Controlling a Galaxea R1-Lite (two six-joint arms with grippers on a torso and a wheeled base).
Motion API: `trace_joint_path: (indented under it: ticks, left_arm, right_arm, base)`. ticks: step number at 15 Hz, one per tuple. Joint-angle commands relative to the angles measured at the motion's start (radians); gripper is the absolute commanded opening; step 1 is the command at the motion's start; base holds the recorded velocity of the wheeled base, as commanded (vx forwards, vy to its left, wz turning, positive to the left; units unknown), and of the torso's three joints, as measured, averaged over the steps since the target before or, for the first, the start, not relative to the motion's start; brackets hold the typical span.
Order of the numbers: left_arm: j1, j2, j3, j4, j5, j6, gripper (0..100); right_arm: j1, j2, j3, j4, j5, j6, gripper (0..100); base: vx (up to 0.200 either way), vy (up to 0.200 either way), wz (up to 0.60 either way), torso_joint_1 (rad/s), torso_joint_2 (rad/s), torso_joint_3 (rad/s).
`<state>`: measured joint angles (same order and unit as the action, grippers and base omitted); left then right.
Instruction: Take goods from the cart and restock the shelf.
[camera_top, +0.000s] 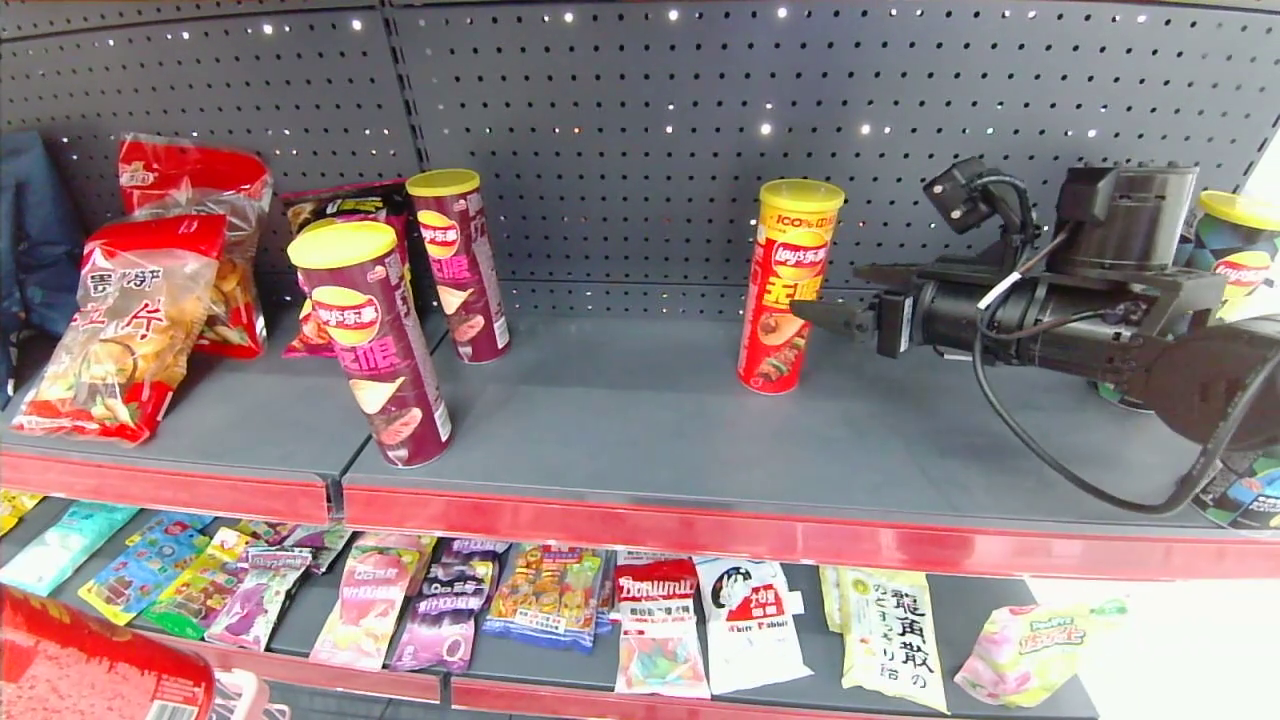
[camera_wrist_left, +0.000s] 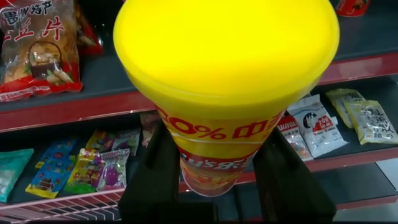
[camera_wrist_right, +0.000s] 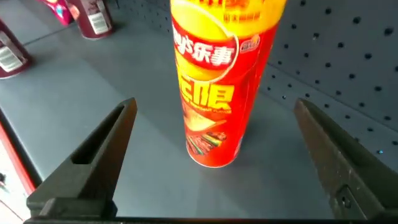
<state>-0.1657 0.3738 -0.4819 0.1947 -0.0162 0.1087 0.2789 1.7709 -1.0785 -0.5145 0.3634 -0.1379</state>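
Shelf (camera_top: 640, 430) — red can (camera_top: 790, 285) upright, back from edge, right gripper (camera_top: 812, 316) spread.

The chip can (camera_top: 788, 300) looks glossy, its plastic lid (camera_top: 801, 194) smooth, the shelf (camera_top: 640, 430) matt.

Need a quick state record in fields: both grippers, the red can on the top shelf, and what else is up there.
left gripper: shut on held can, which has a yellow lid
right gripper: open, one finger on each side of red can, not touching it
red can: upright on top shelf
purple cans: two, upright, left of red can
snack bags: far left
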Motion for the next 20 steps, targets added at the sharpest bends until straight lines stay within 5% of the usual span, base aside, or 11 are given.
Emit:
trace_joint_path:
  ticks: [1, 18, 19, 20]
  left_arm:
    - [0.0, -0.001, 0.002, 0.0, 0.004, 0.0, 0]
    - [0.0, -0.004, 0.011, 0.005, 0.018, 0.002, 0]
    - [0.0, -0.004, 0.013, 0.006, 0.019, 0.002, 0]
    - [0.0, -0.004, 0.016, 0.006, 0.018, 0.002, 0]
  right_arm:
    - [0.0, 0.032, -0.029, -0.004, -0.008, 0.0, 100]
    - [0.057, 0.185, -0.245, -0.004, -0.077, 0.003, 100]
    - [0.059, 0.199, -0.251, -0.01, -0.096, 0.001, 0]
    - [0.057, 0.2, -0.25, -0.021, -0.1, 0.001, 0]
  base:
    - [0.0, 0.0, 0.0, 0.0, 0.0, 0.0]
    - [0.0, 0.0, 0.0, 0.0, 0.0, 0.0]
    - [0.0, 0.0, 0.0, 0.0, 0.0, 0.0]
    - [0.0, 0.0, 0.0, 0.0, 0.0, 0.0]
